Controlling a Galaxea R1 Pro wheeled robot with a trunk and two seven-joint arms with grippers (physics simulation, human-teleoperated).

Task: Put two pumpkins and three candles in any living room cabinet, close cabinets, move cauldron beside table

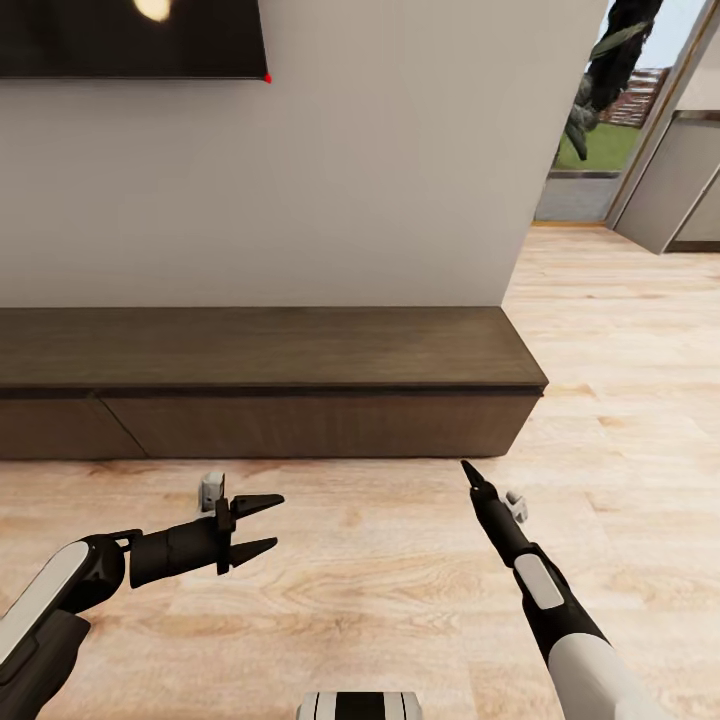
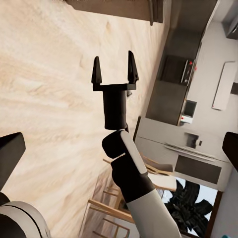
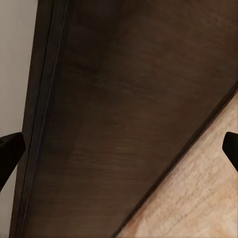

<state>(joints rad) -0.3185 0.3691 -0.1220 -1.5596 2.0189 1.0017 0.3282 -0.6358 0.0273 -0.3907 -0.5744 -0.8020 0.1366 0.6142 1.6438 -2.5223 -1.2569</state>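
Note:
The cabinet (image 1: 270,380) is a long, low dark-brown unit against the white wall, with its flat drawer fronts shut. My right gripper (image 1: 467,468) points at its front from just above the floor. The left wrist view shows this gripper (image 2: 114,64) open and empty. In the right wrist view the cabinet front (image 3: 124,114) is close up between the spread fingertips (image 3: 10,151). My left gripper (image 1: 278,520) hovers open and empty over the floor, a short way from the cabinet. The pumpkins, candles, cauldron and table are out of view.
A dark screen (image 1: 130,40) hangs on the wall above the cabinet. To the right, past the wall's end, is an opening to a garden (image 1: 600,130). Light wood floor (image 1: 380,600) lies in front of the cabinet. Kitchen units (image 2: 198,99) and wooden chairs (image 2: 114,208) show behind my right arm.

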